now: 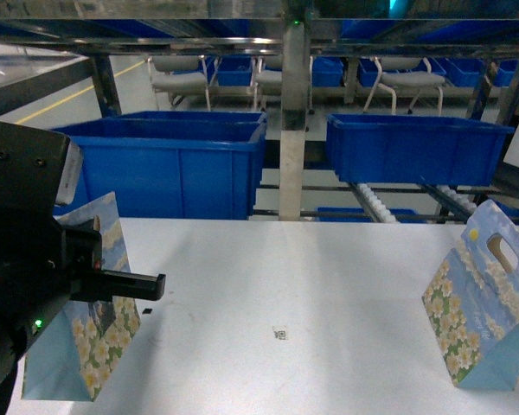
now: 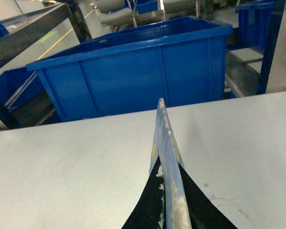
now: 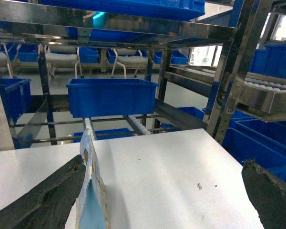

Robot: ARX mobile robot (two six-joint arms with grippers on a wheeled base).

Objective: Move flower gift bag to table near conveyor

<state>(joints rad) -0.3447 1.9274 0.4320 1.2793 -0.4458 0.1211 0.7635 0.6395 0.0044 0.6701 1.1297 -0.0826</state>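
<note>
A: On the near left of the large flat white matte worktop (image 1: 311, 277), the left pincer (image 2: 168, 210) is gripping a flower-printed paper gift bag (image 1: 91, 333) by its top edge. In the left wrist view the two black fingers (image 2: 145, 210) are sitting pressed against both sides of the thin folded paper.

B: And that bag is standing on the worktop, well short of the shiny steel-framed conveyor racking with white rollers (image 1: 376, 207) along the worktop's far edge. A big deep blue plastic bin (image 1: 169, 164) is sitting just past the far edge, behind the bag.

A: Over on the worktop's right side, a second flower-printed gift bag with a cut-out handle (image 1: 484, 303) is standing upright. The right pincer (image 3: 167, 195) is sitting wide, its dark fingers (image 3: 47, 200) spread far apart; that bag's top edge is showing just beside the left-hand finger, and nothing is gripped.

B: Another blue plastic bin (image 1: 415, 147) is resting on the racking's roller tracks, beyond the worktop's far right.
</note>
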